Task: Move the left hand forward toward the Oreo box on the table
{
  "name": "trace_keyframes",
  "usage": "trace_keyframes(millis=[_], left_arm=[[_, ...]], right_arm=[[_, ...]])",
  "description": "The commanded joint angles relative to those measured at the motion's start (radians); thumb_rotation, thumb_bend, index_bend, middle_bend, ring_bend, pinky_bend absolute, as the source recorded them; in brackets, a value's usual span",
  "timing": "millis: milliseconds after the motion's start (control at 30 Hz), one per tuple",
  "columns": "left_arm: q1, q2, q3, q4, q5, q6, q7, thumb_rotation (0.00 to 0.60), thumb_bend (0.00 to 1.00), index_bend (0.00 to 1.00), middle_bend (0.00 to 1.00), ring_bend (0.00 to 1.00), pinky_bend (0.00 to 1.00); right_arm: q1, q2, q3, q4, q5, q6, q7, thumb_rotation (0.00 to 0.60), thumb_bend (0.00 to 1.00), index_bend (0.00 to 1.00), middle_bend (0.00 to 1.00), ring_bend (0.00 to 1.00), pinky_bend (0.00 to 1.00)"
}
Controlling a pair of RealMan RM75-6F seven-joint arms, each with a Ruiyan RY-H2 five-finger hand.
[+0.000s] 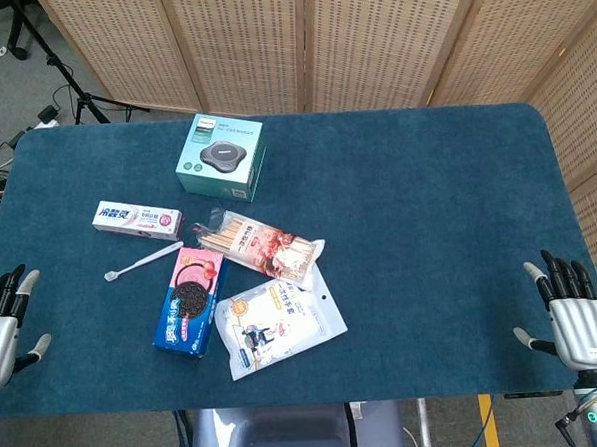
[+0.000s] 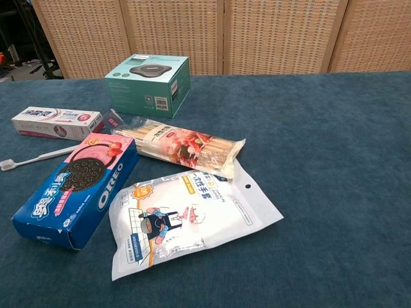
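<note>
The blue Oreo box (image 1: pixel 190 301) (image 2: pixel 78 188) lies flat on the blue table (image 1: pixel 428 207), left of the middle, long side running away from me. My left hand (image 1: pixel 3 324) hovers at the table's near left corner, fingers spread and holding nothing, well to the left of the box. At the near right corner my right hand (image 1: pixel 574 314) is open too, fingers straight and apart. The chest view shows neither hand.
A white glove pouch (image 1: pixel 276 323) lies right beside the Oreo box, a chopstick pack (image 1: pixel 265 243) behind it. A toothbrush (image 1: pixel 140 262), a toothpaste box (image 1: pixel 138 219) and a teal speaker box (image 1: pixel 220 157) lie further back. Wicker screens stand behind the table.
</note>
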Motion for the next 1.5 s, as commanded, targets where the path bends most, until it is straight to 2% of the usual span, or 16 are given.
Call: trace_keyframes(millis=[33,1500], left_arm=[[0.0,0.0,-0.001,-0.001,-0.002,0.0,0.002,0.6,0.25,0.0,0.0,0.05,0.01],[-0.004,0.005,0.007,-0.021,0.004,-0.009,0.029,0.6,0.26,0.0,0.0,0.05,0.01]], right_arm=[[0.0,-0.001,-0.001,0.002,0.001,-0.002,0.0,0.6,0.11,0.12,0.0,0.0,0.0],[-0.003,0.0,-0.006,-0.003,-0.004,0.001,-0.006,0.6,0.13,0.12,0.0,0.0,0.0]])
